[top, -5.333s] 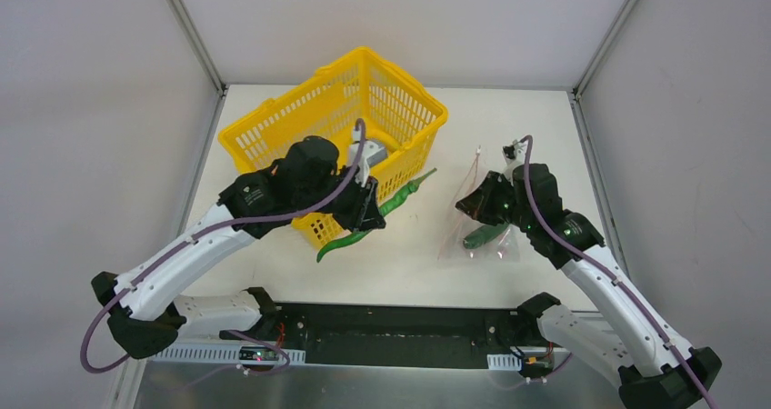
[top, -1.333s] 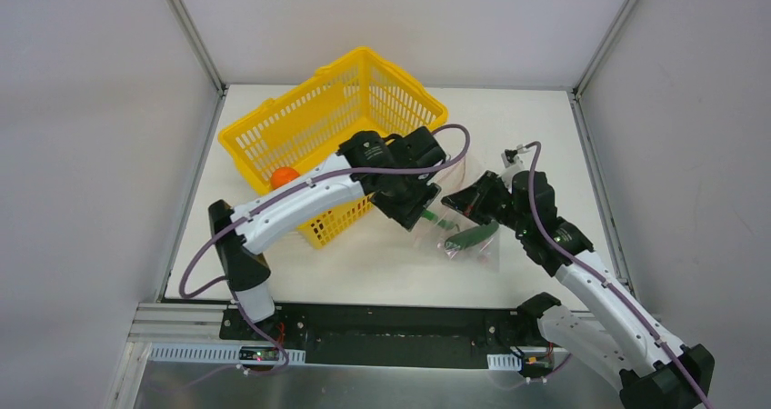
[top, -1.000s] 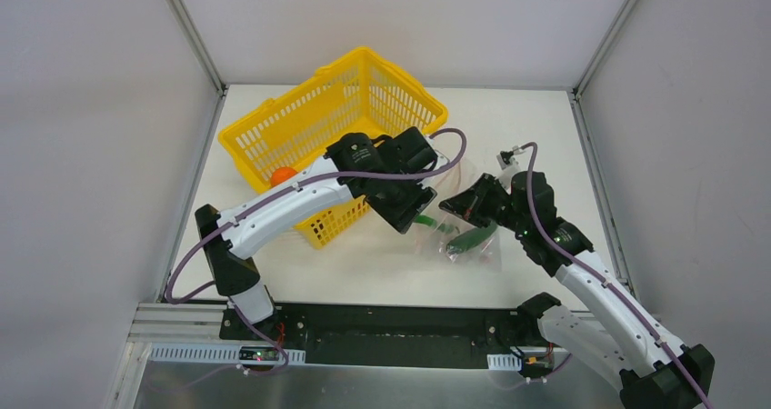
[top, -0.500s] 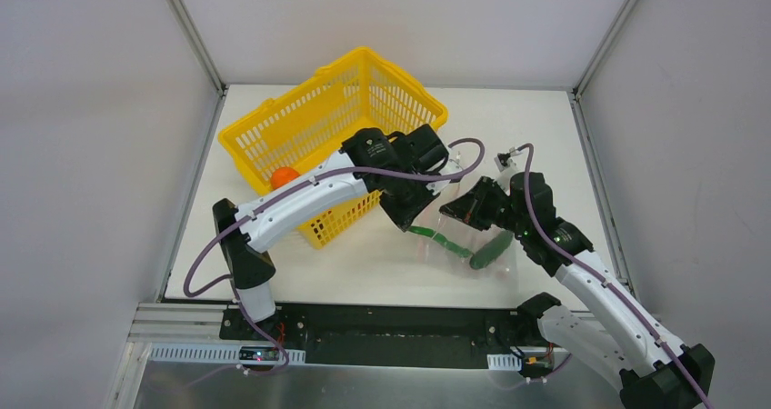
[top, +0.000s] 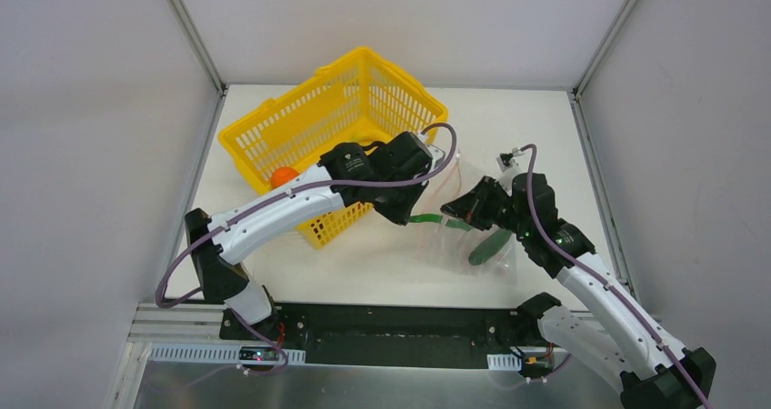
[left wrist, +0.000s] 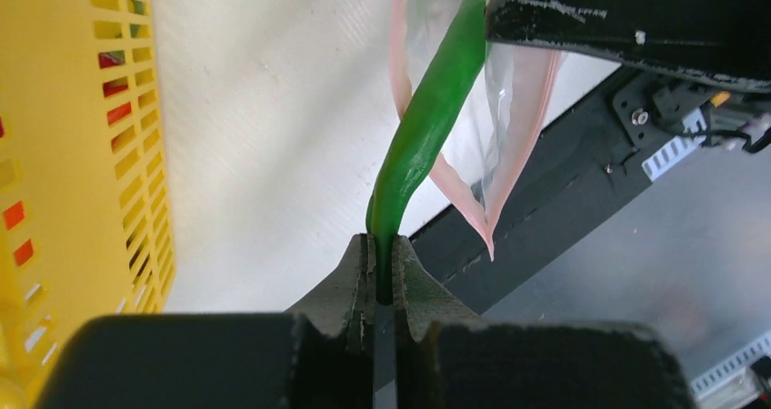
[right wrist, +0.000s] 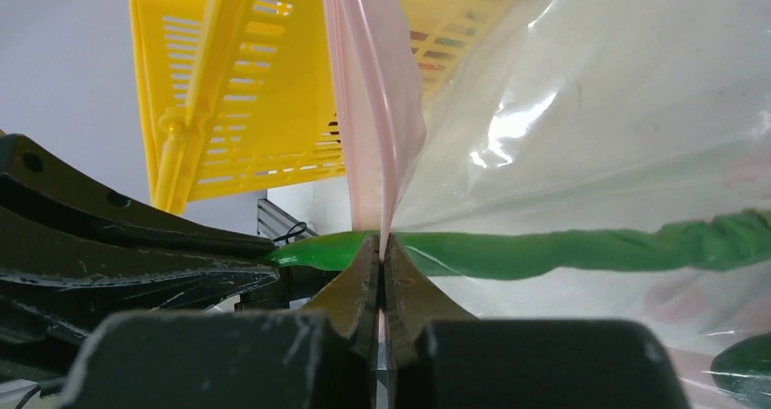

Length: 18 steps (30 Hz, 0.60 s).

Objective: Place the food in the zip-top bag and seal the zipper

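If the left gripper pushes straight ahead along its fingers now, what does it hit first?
Likely the bare table top below, not the zip-top bag, which the held green pepper enters; the right gripper sits just beyond. Depth is unclear.

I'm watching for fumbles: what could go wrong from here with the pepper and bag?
The left gripper pinches the long green pepper only by its tip; pushing could bend it or let it slip. The right gripper holds the zip-top bag by one thin zipper edge, which may tug free. The pepper crosses the mouth, blocking sealing.
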Tool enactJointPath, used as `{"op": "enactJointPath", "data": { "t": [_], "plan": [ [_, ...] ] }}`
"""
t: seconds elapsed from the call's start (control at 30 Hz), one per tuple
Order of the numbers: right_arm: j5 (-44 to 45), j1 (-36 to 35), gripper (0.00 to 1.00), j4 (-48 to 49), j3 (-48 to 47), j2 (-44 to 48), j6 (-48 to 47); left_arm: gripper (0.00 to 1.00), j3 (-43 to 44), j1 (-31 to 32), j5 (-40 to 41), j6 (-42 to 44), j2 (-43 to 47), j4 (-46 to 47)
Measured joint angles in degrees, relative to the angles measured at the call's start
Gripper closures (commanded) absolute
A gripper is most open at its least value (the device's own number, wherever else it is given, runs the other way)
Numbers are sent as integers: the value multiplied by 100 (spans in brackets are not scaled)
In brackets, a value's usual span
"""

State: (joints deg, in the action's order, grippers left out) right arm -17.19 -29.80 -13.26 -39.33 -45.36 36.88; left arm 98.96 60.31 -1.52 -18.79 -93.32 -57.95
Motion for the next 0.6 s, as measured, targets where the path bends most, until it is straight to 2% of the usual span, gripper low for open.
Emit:
{"op": "enactJointPath", "data": {
  "t": [0.3,0.6],
  "plan": [
    [-2,0,100,114,0,20,111,100,-271,0,251,-592,236,708],
    [175,-2,100,538,83,61,518,100,-350,35,208,-1084,-105,1401]
  ]
}}
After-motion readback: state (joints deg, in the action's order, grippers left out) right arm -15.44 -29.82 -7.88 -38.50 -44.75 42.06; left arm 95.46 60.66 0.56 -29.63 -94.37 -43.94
